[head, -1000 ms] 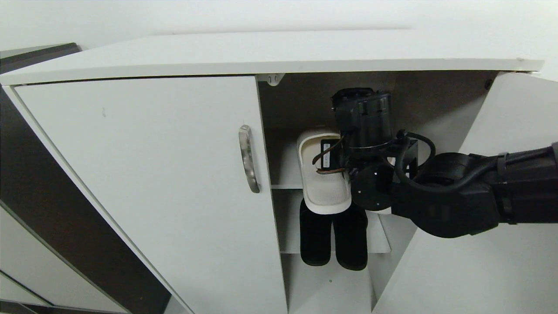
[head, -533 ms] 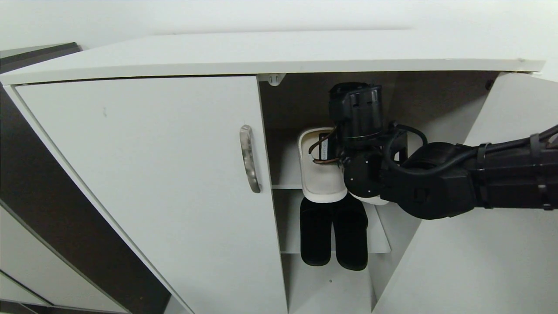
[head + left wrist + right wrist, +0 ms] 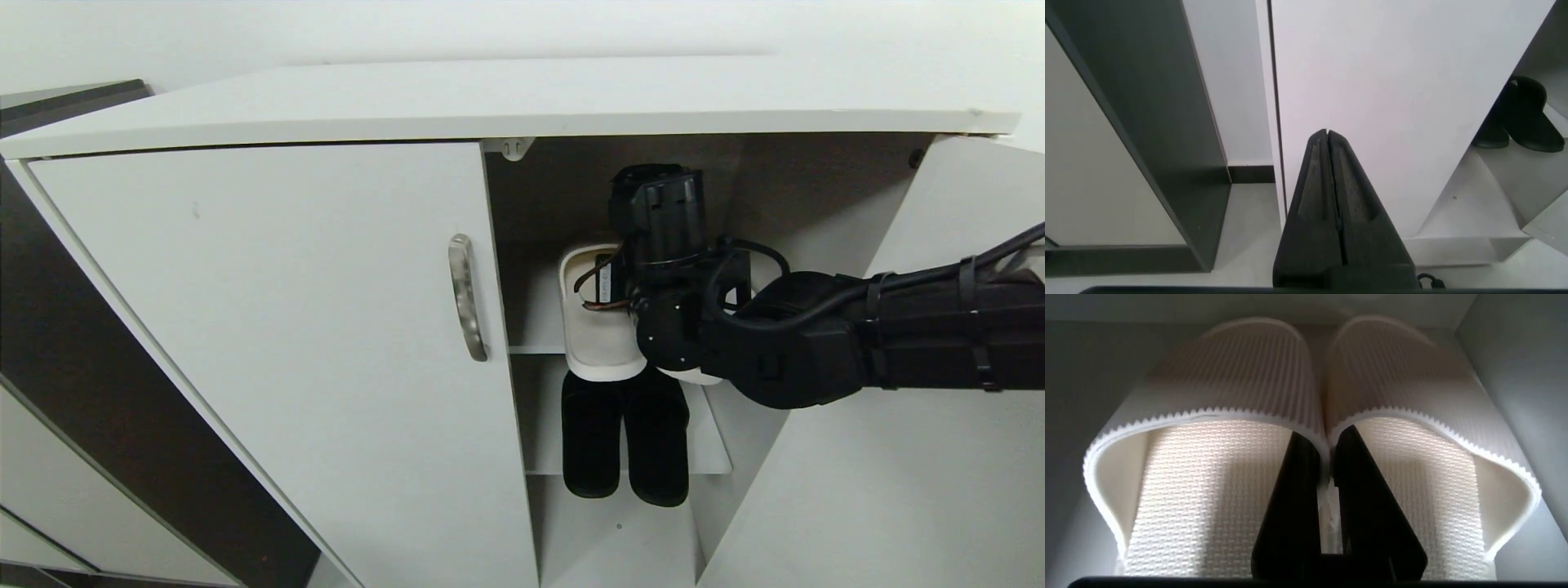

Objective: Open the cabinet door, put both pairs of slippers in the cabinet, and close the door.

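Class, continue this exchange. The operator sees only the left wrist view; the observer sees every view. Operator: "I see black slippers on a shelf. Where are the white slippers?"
Observer: The white slippers are in the compartment above the black slippers, heels overhanging the shelf edge.
Operator: Held?
Observer: Yes, the right gripper pinches both inner edges together.
Operator: And the right door?
Observer: Swung wide open.

1. Right arm [image 3: 849, 347] extends from the right toward the far left, its wrist bent upward.
2. Right gripper [image 3: 1328, 449] clamps the white slippers [image 3: 1233, 392] between its fingers.
3. Left gripper [image 3: 1328, 143] has its fingers pressed together.
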Robot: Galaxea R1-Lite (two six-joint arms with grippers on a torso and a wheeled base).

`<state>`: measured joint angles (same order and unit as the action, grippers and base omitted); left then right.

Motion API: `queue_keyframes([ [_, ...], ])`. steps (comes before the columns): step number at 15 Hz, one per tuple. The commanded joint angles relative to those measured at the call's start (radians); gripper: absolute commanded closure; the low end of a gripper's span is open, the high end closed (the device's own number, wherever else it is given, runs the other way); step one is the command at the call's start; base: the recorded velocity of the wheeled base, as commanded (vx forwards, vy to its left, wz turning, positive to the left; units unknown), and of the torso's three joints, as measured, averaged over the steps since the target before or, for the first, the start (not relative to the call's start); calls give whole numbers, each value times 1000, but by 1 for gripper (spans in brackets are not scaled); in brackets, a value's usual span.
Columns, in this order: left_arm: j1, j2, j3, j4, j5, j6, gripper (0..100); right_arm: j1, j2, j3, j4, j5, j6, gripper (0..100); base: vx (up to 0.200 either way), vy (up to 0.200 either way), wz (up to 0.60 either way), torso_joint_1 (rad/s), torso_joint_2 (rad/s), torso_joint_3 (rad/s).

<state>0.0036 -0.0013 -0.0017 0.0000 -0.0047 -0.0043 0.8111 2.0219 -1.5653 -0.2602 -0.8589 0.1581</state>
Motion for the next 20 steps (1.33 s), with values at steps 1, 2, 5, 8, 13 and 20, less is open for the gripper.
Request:
queue_keyframes([
  [1,1,1,0,0,0,0,100,0,3,2,-1,0,0,100,0,0,0,0,0,0],
  [2,-1,1,0,0,0,0,100,0,3,2,-1,0,0,100,0,0,0,0,0,0],
  [5,-1,1,0,0,0,0,100,0,8,7,-1,0,3,100,0,0,0,0,0,0],
  [8,-1,1,0,0,0,0,100,2,4,21,-1,0,1,0,0,0,0,0,0,0],
  [13,1,1,0,0,0,0,100,42,-91,117,-4,-2,1,0,0,0,0,0,0,0],
  [20,-1,1,0,0,0,0,100,168,-285,370,-13,23,8,100,0,0,0,0,0,0],
])
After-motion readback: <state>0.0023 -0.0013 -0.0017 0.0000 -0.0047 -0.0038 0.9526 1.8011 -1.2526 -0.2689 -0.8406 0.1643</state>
